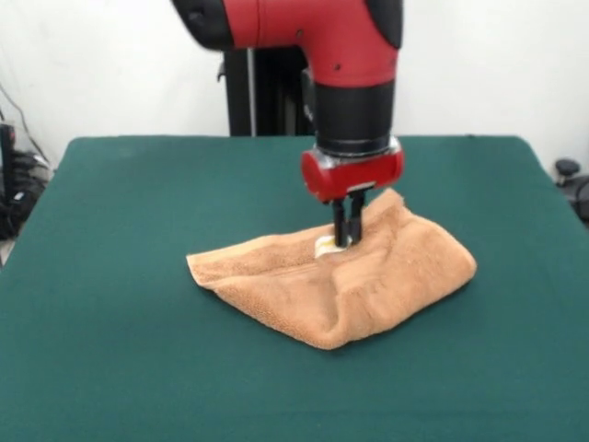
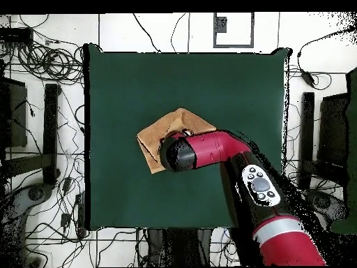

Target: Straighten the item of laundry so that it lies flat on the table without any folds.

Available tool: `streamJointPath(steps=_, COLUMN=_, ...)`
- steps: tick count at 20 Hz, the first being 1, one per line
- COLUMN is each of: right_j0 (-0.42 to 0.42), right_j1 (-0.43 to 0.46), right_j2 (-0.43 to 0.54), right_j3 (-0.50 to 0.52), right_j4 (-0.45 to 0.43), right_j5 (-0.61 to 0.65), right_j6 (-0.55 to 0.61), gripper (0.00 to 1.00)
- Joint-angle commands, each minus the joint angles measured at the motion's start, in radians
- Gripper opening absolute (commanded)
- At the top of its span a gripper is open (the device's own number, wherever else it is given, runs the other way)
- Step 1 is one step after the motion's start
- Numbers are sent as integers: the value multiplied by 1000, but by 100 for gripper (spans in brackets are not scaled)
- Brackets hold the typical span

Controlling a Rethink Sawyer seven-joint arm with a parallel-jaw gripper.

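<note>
The orange-tan towel (image 1: pixel 368 285) lies crumpled and folded over itself in the middle of the dark green table (image 1: pixel 110 239). Its small white tag (image 1: pixel 326 246) shows at the top fold. My gripper (image 1: pixel 347 238) comes straight down onto that fold next to the tag, with its fingers close together and pinching the cloth. The towel's edge rises a little beside the fingers. In the overhead view the towel (image 2: pixel 157 136) sticks out from under the arm's head (image 2: pixel 178 153), which hides the gripper there.
The robot's pedestal (image 1: pixel 267 92) stands at the table's far side. Cables and black stands lie on the floor around the table (image 2: pixel 111 84) in the overhead view.
</note>
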Motion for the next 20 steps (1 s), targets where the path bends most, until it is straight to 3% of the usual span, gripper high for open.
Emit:
streamJointPath(steps=1, right_j0=97, right_j1=-52, right_j2=126, right_j3=-17, right_j4=62, right_j5=-119, right_j6=140, gripper=0)
streamJointPath(steps=8, right_j0=202, right_j1=-47, right_j2=14, right_j3=-98, right_j4=73, right_j5=-208, right_j6=219, gripper=0)
streamJointPath(steps=17, right_j0=277, right_j1=7, right_j2=-62, right_j3=-153, right_j4=112, right_j5=-283, right_j6=234, gripper=0)
streamJointPath(steps=18, right_j0=288, right_j1=13, right_j2=-77, right_j3=-161, right_j4=120, right_j5=-312, right_j6=223, gripper=100)
streamJointPath(steps=20, right_j0=280, right_j1=12, right_j2=-68, right_j3=-161, right_j4=142, right_j5=-215, right_j6=212, gripper=100)
